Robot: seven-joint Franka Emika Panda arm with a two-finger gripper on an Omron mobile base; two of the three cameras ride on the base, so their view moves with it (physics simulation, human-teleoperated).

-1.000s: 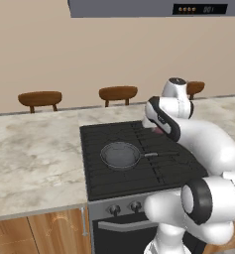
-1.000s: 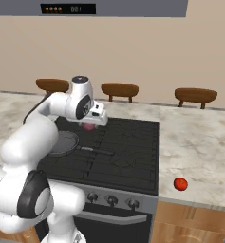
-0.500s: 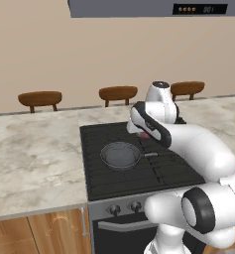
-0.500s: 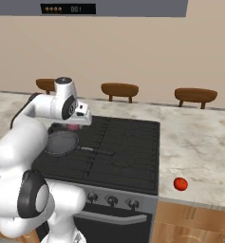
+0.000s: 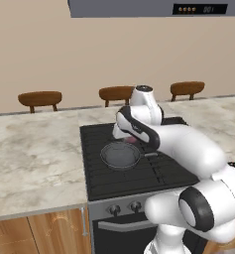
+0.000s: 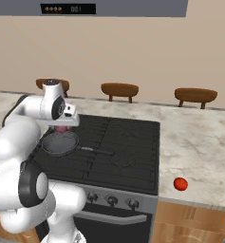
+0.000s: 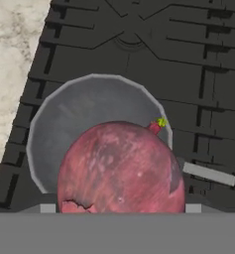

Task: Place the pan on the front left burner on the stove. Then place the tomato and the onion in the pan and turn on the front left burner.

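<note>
Onion hides pan centre, tool fingertips.

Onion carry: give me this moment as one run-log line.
pan: on front left burner | onion: in tool, above pan | tomato: on counter

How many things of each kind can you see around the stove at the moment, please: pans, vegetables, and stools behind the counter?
Pans: 1, the pan on the front left burner.
Vegetables: 2, the onion held over the pan, the tomato on the counter.
Stools: 3, the stools in a row.
Total: 6
</note>
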